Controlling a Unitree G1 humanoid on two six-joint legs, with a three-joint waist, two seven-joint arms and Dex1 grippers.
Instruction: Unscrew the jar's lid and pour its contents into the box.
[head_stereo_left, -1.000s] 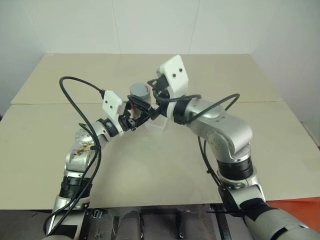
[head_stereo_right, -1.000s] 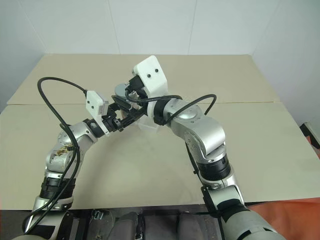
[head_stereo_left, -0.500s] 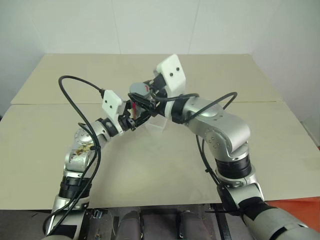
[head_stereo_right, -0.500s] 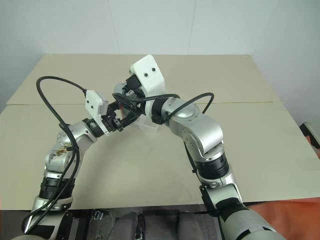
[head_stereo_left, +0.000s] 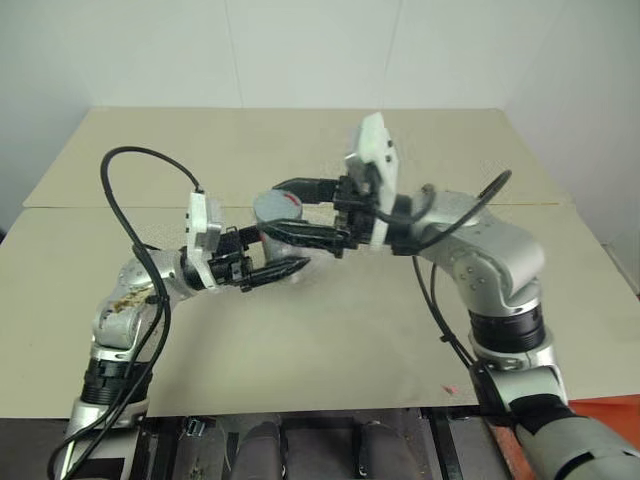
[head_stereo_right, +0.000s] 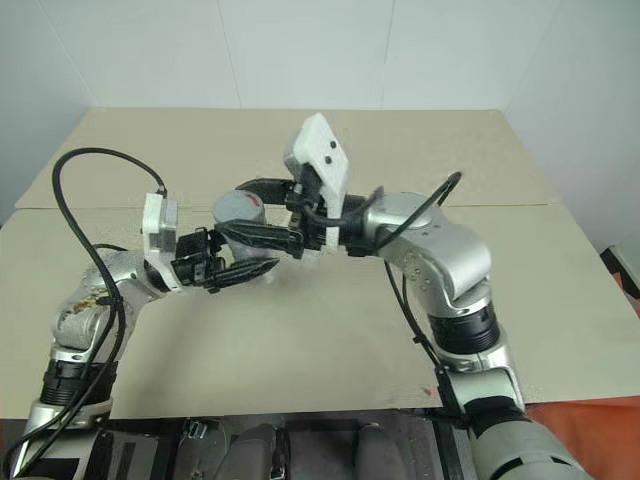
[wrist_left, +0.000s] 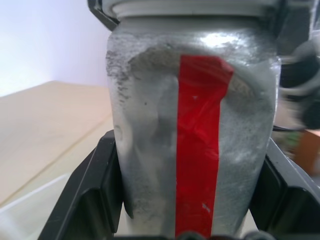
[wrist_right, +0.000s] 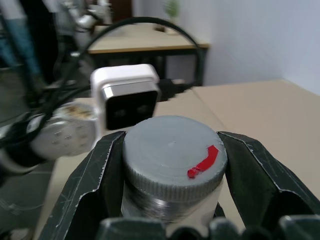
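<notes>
The silvery-grey jar with its red vertical stripe is held upright above the table, my left gripper shut on its body. Both black fingers press its sides in the left wrist view. My right gripper comes in level from the right and is shut on the grey lid, which sits on the jar and bears a small red mark. The clear box shows as a pale corner on the table below the jar. In the head views the two grippers largely hide it.
The tan table has a seam running across it behind the arms and open surface all round. White walls close the far side. Black cables loop off both wrists. An orange object lies off the table's near right corner.
My right gripper, open a second ago, has shut on the lid. Both hands have drawn back towards me with the jar, and both wrists have turned so the fingers lie level.
</notes>
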